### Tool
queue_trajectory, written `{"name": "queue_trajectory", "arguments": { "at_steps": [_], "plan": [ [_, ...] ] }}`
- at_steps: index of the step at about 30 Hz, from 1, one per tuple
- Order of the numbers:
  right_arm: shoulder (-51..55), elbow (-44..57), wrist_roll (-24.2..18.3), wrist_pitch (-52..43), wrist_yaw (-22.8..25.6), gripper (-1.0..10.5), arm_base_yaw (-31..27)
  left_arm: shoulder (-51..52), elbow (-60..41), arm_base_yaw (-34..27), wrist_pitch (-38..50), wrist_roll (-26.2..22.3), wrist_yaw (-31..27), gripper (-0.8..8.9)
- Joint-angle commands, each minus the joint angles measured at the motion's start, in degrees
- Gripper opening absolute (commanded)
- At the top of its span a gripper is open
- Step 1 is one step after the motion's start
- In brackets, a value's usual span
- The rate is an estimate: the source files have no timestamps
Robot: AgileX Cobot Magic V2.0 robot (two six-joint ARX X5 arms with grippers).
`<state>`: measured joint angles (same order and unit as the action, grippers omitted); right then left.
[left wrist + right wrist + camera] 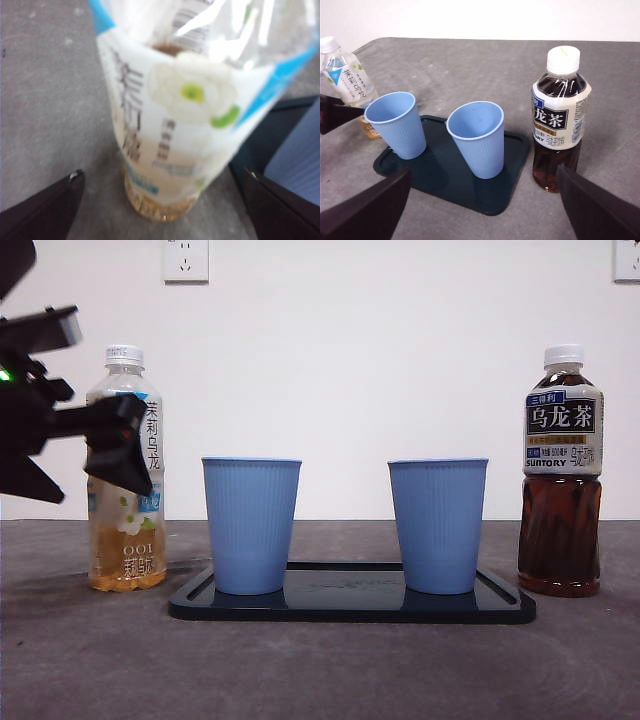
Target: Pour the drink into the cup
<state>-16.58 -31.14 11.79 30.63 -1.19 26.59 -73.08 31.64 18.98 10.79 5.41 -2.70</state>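
My left gripper (pixel 160 200) stands wide around the pale tea bottle (pixel 125 470) beside the tray's (pixel 350 608) left edge. Thin, slippery plastic, capped; I would grip mid-label gently.

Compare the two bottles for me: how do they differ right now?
The pale bottle holds light amber tea, low in the bottle; the dark bottle holds dark brown tea, nearly full. The pale bottle has a white and blue label with a flower; the dark bottle's label is dark with white characters. The left hand is open around the pale bottle; nothing is near the dark bottle. Both stand upright, white caps on, off the tray.
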Motion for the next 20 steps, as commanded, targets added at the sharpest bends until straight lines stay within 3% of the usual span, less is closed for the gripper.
{"name": "queue_trajectory", "arguments": {
  "at_steps": [1, 12, 14, 15, 18, 19, 20],
  "plan": [
    [-0.1, -0.8, 0.2, -0.5, 1.7, 4.6, 0.3, 4.7, 0.9, 0.2, -3.8, 2.0, 0.0, 5.04],
    [-0.6, -0.8, 0.9, -0.7, 7.3, 4.6, 0.3, 30.6, 1.0, 1.1, -23.5, 7.2, 0.0, 4.98],
    [-1.5, -0.8, 0.9, -0.5, 7.3, 3.9, 0.3, 35.5, 1.0, 1.3, -27.6, 7.8, 0.0, 4.8],
    [-2.1, -0.8, 0.9, -0.5, 7.2, 3.5, 0.3, 37.5, 1.0, 1.3, -29.3, 7.8, 0.0, 4.3],
    [-4.4, -0.8, 1.1, -0.5, 7.2, 1.0, 0.3, 42.0, 1.0, 1.3, -32.5, 7.7, 0.0, 0.09],
    [-5.1, -0.8, 1.1, -0.5, 7.2, 0.0, 0.3, 42.9, 1.0, 1.3, -32.5, 7.7, 0.0, 0.11],
    [-5.7, -0.8, 1.1, -0.5, 7.2, 0.1, 0.3, 43.4, 1.0, 1.3, -32.5, 7.7, 0.0, 0.11]
  ]
}}
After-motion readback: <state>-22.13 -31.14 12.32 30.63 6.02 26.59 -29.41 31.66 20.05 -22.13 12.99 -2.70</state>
